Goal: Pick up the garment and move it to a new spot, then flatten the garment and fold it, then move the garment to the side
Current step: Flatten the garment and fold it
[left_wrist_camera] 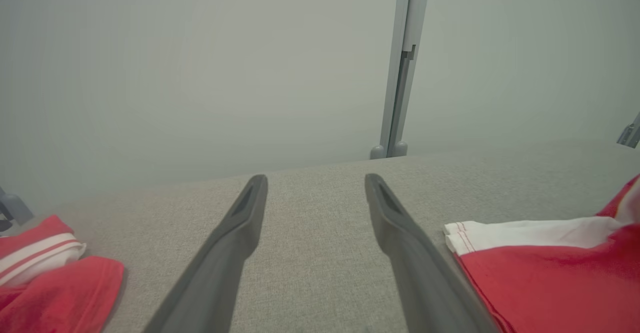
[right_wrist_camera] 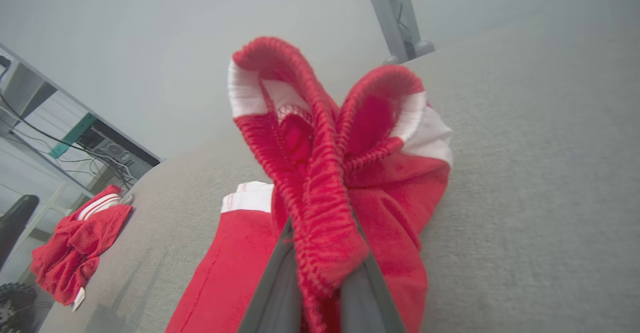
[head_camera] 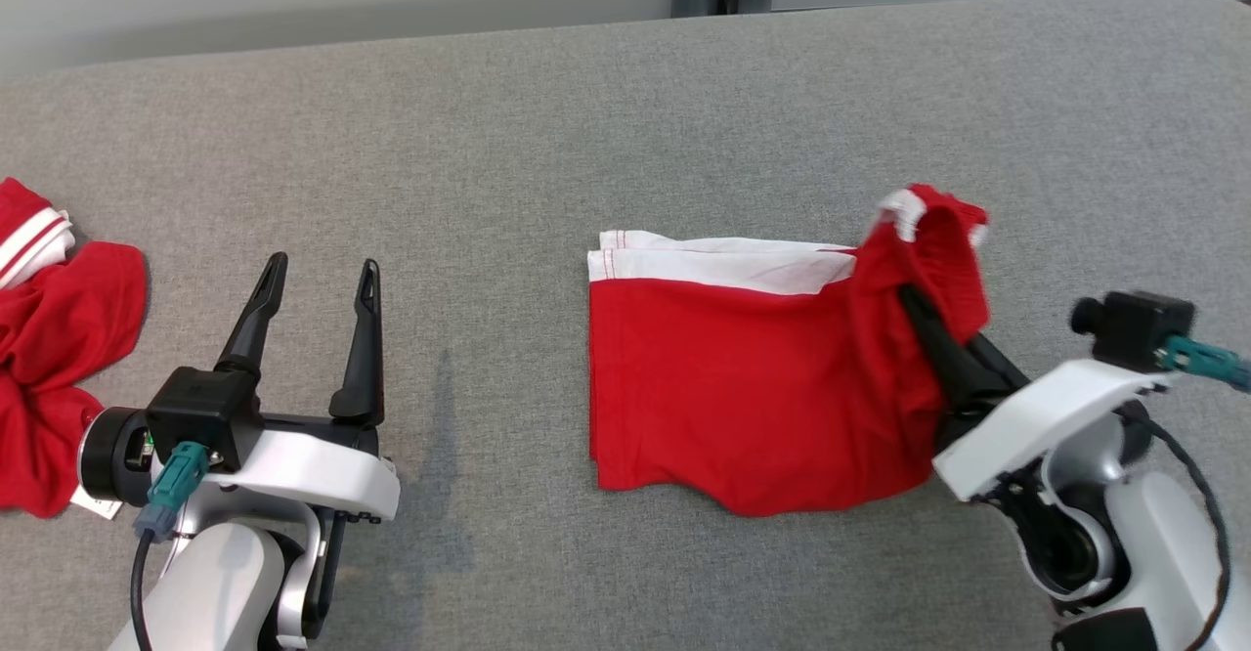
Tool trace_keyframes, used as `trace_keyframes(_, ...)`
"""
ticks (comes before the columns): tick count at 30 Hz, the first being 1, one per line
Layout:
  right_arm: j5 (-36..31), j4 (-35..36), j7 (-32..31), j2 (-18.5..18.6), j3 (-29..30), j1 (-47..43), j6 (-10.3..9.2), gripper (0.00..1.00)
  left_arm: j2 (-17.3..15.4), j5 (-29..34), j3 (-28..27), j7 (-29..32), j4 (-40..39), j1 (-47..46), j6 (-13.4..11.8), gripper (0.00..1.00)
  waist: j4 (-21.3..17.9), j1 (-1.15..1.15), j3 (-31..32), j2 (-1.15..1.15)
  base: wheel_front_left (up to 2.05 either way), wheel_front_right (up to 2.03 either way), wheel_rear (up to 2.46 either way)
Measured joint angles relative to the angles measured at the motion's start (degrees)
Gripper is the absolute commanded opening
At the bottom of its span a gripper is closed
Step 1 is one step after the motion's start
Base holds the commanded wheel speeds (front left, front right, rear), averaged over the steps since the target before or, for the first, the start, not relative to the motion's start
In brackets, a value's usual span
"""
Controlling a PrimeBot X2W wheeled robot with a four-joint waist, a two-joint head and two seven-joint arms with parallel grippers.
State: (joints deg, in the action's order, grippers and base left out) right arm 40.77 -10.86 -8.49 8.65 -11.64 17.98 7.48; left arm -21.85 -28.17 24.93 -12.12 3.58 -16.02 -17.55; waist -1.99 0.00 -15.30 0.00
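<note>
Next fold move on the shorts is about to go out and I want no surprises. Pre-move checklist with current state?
1. Right gripper shut on the waistband: ok, the fabric is pinched in it and lifted.
2. Both waistband layers caught in the grip: cannot tell, the pinch point is buried in fabric.
3. Left gripper open and empty: ok, it is over the bare gray surface.
4. Red shorts lying flat: not ok, flat at the white-trimmed end but bunched near the grip.
5. Second red garment clear of the shorts: ok, it lies apart at the robot's far left.
</note>
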Motion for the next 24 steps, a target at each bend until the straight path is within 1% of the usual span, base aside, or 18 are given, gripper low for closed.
trace_keyframes(3, -1.2, 2.8, -1.7, -1.0, -3.2, 0.8, 0.00, 0.00, 0.1, 0.0, 0.3, 0.1, 0.0, -0.1, 0.0, 1.00, 0.3, 0.00, -0.2, 0.00, 0.00, 0.00, 0.00)
trace_keyframes(4, -1.6, 3.2, -2.4, -1.4, -4.5, 1.1, 0.00, 0.00, 0.2, 0.0, 0.4, 0.1, 0.0, -0.3, 0.0, 1.00, 0.5, 0.00, -0.3, 0.00, 0.00, 0.00, 0.00)
trace_keyframes(5, -1.6, 3.2, -2.4, -1.4, -4.5, 1.1, 0.00, 0.00, 0.2, 0.0, 0.4, 0.1, 0.0, -0.3, 0.0, 1.00, 0.5, 0.00, -0.3, 0.00, 0.00, 0.00, 0.00)
trace_keyframes(6, -2.4, 3.3, -3.2, -2.0, -6.6, 1.7, 0.00, 0.00, 0.5, 0.0, 0.6, 0.3, 0.0, -1.0, 0.1, 1.00, 1.0, 0.00, -0.5, 0.00, 0.00, 0.00, 0.00)
trace_keyframes(7, -2.4, 3.3, -3.2, -2.0, -6.6, 1.7, 0.00, 0.00, 0.5, 0.0, 0.6, 0.3, 0.0, -1.0, 0.1, 1.00, 1.0, 0.00, -0.5, 0.00, 0.00, 0.00, 0.00)
trace_keyframes(9, -4.0, 2.0, -3.7, -2.8, -9.4, 2.5, 0.00, 0.00, 0.9, 0.0, 1.1, 0.2, 0.2, -1.2, 0.3, 1.00, 1.8, 0.00, -1.1, 0.00, 0.00, 0.00, 0.00)
trace_keyframes(11, -4.2, 1.3, -3.7, -3.1, -10.1, 3.0, 0.00, 0.00, 1.0, -0.1, 1.1, 0.2, 0.3, -1.3, 0.4, 1.00, 2.1, 0.00, -1.3, 0.00, 0.00, 0.00, 0.00)
trace_keyframes(16, -5.9, -3.3, -2.5, -3.9, -13.2, 5.3, 0.00, 0.00, 1.6, -0.2, 1.6, -0.1, 1.0, -2.1, 0.6, 1.00, 3.3, 0.00, -2.3, 0.00, 0.00, 0.00, 0.00)
trace_keyframes(18, -6.1, -5.1, -1.3, -4.5, -14.2, 6.2, 0.00, 0.36, 1.8, -0.2, 1.8, -0.1, 1.3, -2.1, 0.9, 1.00, 3.6, 0.00, -2.6, 0.00, 0.00, 0.00, 0.00)
trace_keyframes(19, -6.1, -5.6, -0.8, -4.7, -15.0, 6.6, 0.00, 0.88, 1.9, -0.2, 1.9, -0.3, 1.5, -2.1, 0.9, 1.00, 3.7, 0.00, -2.7, 0.00, 0.00, 0.00, 0.00)
trace_keyframes(20, -6.0, -6.3, -0.3, -4.8, -15.8, 6.9, 0.00, 1.00, 2.1, -0.2, 1.9, -0.3, 1.6, -2.2, 0.9, 1.00, 3.8, 0.00, -2.8, 0.00, 0.00, 0.00, 0.00)
trace_keyframes(24, -5.7, -7.4, 1.8, -5.2, -19.0, 7.4, 0.00, 1.00, 2.5, -0.2, 2.2, -0.5, 2.1, -2.5, 1.1, 1.00, 4.0, 0.00, -3.1, 0.00, 0.00, 0.00, 0.00)
